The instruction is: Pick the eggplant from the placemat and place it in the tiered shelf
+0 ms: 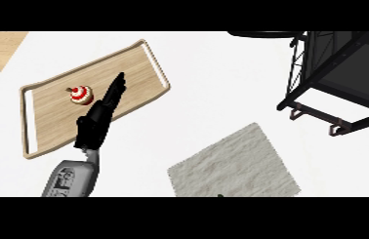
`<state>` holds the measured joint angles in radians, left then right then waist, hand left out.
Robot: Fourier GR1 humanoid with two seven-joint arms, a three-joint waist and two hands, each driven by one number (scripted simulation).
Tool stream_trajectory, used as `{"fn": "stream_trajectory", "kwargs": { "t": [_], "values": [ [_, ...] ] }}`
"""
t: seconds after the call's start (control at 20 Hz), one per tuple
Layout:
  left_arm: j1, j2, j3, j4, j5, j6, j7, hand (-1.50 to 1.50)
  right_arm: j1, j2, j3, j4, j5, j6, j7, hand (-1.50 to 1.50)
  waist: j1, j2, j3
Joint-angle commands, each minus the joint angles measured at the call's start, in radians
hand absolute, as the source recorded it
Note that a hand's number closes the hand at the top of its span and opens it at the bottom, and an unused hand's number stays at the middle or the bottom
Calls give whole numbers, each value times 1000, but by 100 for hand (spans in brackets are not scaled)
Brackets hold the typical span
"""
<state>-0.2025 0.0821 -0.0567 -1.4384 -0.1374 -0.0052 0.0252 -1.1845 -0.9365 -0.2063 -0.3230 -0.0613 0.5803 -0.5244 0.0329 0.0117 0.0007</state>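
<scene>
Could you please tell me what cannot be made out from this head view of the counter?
- Eggplant: none shows on the grey placemat, nor anywhere else.
- Right hand: only a dark speck shows at the view's lower edge.
- Black tiered shelf: cut off by the top and right edges, so its levels stay unseen.
- Left hand: straight fingers cover part of the wooden tray beside a red-and-white toy.

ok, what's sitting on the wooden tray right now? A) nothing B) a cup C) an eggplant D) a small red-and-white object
D: a small red-and-white object sits on the wooden tray, just left of the left hand stretched over it; no eggplant shows anywhere.
</scene>
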Motion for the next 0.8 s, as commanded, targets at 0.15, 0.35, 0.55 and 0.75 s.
{"fn": "stream_trajectory", "kwargs": {
  "t": [0.15,0.35,0.55,0.75],
  "values": [
    [-73,-4,13,39,-1,3,20,0,-118,-101,-156,172,-159,153,218,-150,-4,5,1],
    [-39,-21,-8,12,1,-1,16,0,-144,-195,-180,210,-165,102,309,-150,19,13,2],
    [-45,-6,-7,24,-11,-6,-18,0,-133,-258,-163,233,-144,118,391,-150,32,26,4],
    [-30,-13,-16,0,1,-18,-5,0,-69,-307,-126,218,-102,166,376,-150,49,34,8]
  ]
}}
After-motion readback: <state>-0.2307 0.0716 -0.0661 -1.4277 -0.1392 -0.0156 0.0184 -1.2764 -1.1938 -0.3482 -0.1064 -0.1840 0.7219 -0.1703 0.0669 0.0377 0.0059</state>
